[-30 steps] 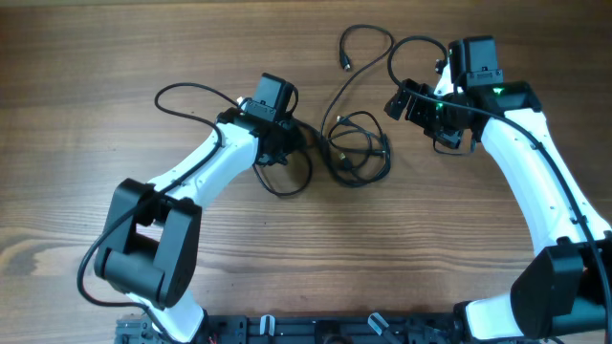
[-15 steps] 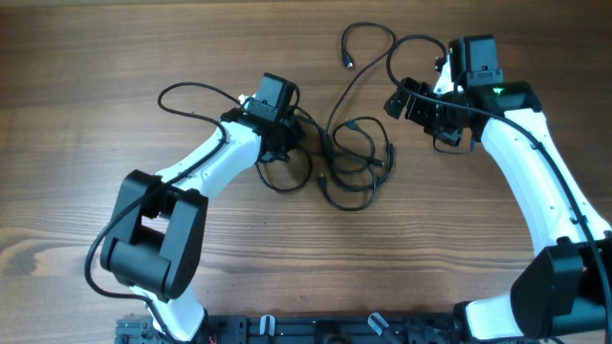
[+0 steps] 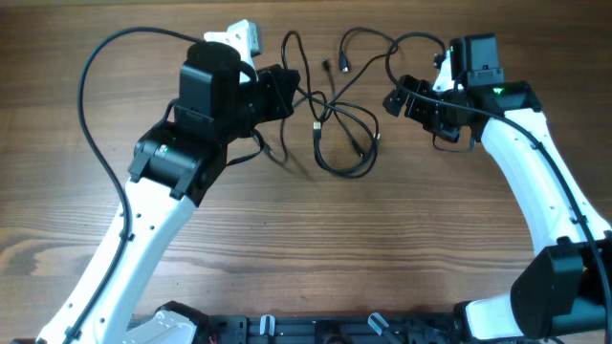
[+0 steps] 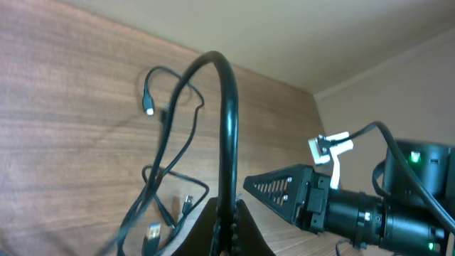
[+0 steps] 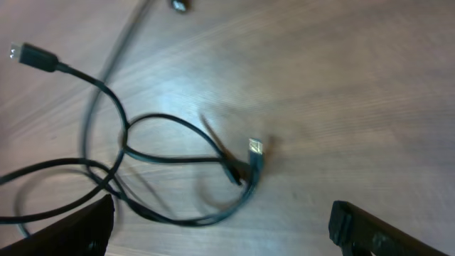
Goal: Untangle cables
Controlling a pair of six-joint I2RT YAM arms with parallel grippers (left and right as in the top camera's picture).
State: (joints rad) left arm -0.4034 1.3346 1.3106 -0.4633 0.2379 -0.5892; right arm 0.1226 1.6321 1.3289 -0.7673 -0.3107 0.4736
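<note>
Black cables [image 3: 344,143] lay in a loose knot on the wooden table [image 3: 430,258], mostly between the two grippers. The left gripper [image 3: 279,93] was clenched on one strand [image 4: 229,121]. In its wrist view that strand climbed straight out from between the fingertips, arched over above them and dropped away to the tangle beyond. Holding it high like this was probably meant to let the weight of the other loops pull them off the lifted strand. The right gripper [image 3: 400,99] hovered spread wide, grasping nothing. Its fingers [image 5: 370,226] framed a loop and a silvery plug [image 5: 256,148] lying just ahead of them. That pose looked like readiness to pin or pick a second cord while the left drew away. Several crossings showed ahead of the right fingertips, so the untangling seemed unfinished.
</note>
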